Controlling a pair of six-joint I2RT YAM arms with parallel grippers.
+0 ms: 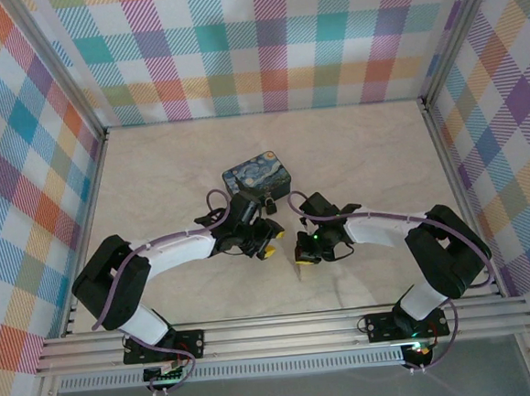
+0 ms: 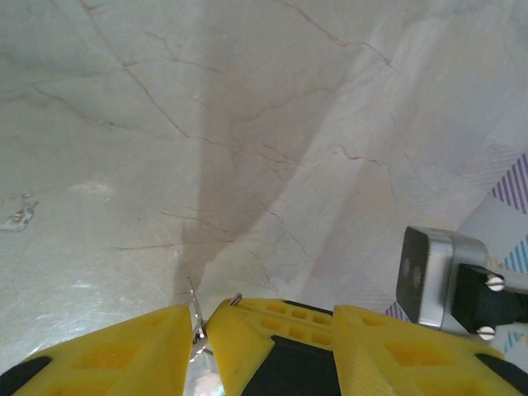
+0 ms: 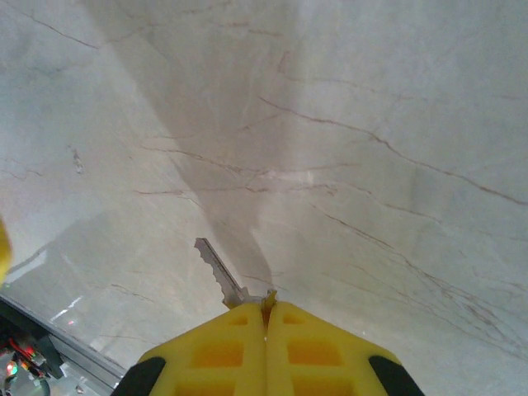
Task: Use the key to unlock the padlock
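The right gripper (image 3: 266, 309) clenches the key (image 3: 216, 266), the left gripper (image 2: 202, 320) sits empty and part-open; closing it on the key held by the right gripper seems next.

left pincer (image 2: 199, 312): about half open, tilted down | right pincer (image 3: 266, 304): clamped tight, tilted down
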